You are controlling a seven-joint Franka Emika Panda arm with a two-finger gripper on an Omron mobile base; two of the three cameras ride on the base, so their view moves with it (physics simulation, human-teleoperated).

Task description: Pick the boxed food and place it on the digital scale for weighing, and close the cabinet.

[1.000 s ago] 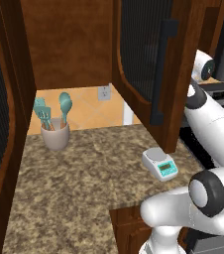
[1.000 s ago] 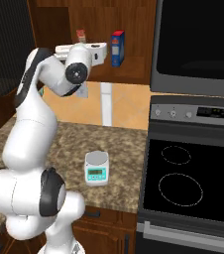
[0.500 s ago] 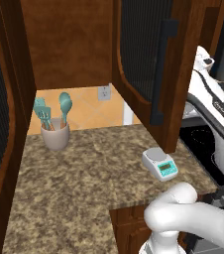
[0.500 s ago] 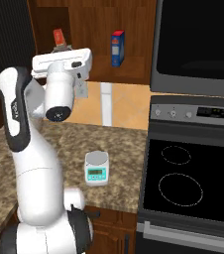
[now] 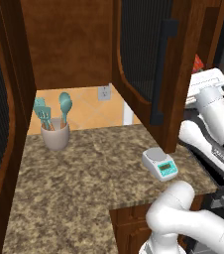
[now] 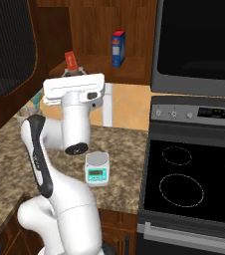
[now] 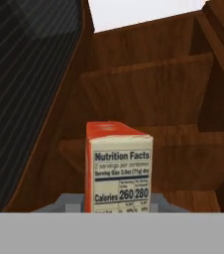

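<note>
The boxed food (image 7: 119, 163) is an orange-red carton; the hand view faces its white nutrition panel. My gripper (image 6: 72, 71) is shut on its lower part, holding it upright with a slight tilt in front of the open cabinet shelf. A corner of the carton (image 5: 198, 62) peeks from behind the door's edge, above my hand. The digital scale (image 6: 97, 168) lies on the counter below and a little right of the hand, its round plate bare; its teal display faces the front of the scale (image 5: 159, 163). The cabinet door (image 5: 142, 64) with its black bar handle (image 5: 159, 74) stands open.
A blue box (image 6: 117, 48) stands on the cabinet shelf. A beige cup of teal utensils (image 5: 54, 133) sits at the back left of the granite counter (image 5: 84, 188). The black stovetop (image 6: 194, 179) lies right of the scale, under a dark built-in appliance (image 6: 199, 40).
The hand, with the carton in it, has come down and away from the shelf, moving right in the right base view. The arm has swung round with it.
</note>
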